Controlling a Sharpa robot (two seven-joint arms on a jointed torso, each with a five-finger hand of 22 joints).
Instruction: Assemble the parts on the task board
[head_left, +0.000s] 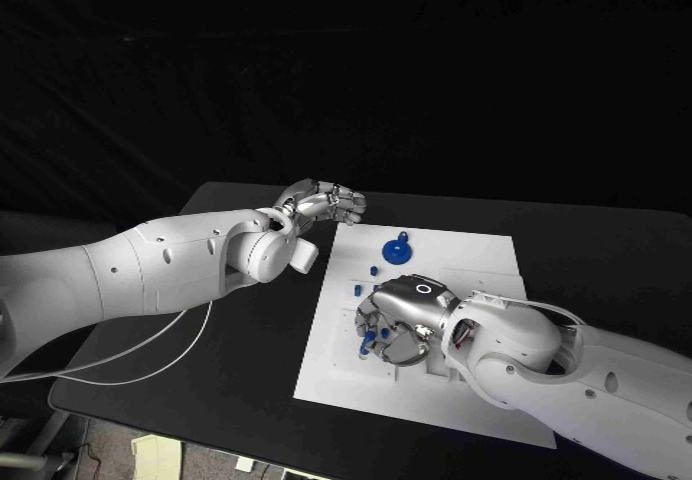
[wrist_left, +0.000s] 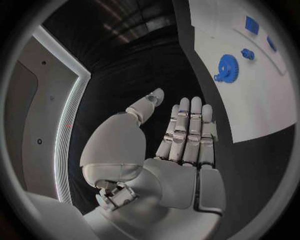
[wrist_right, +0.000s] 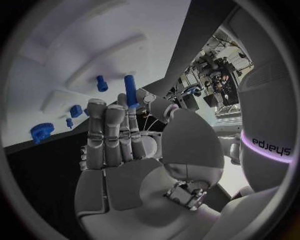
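The white task board (head_left: 476, 262) lies in the middle of the black table. A blue gear (head_left: 400, 248) stands near its far edge, with small blue pegs (head_left: 356, 289) closer in. My right hand (head_left: 401, 318) reaches down over the board's left part, among several blue parts (head_left: 369, 346). In the right wrist view a blue peg (wrist_right: 130, 90) stands at its fingertips (wrist_right: 132, 112), apparently pinched against the thumb (wrist_right: 156, 106). My left hand (head_left: 325, 203) hovers open past the board's far left corner, fingers loosely bent. The gear (wrist_left: 225, 66) and board (wrist_left: 256, 105) lie to its right and nearer.
More blue pieces (wrist_right: 101, 83) and the gear (wrist_right: 42, 131) sit on the board (wrist_right: 56, 55) beyond my right hand. Bare black table (head_left: 245, 340) extends left of the board. White cables (head_left: 144, 355) hang under my left arm.
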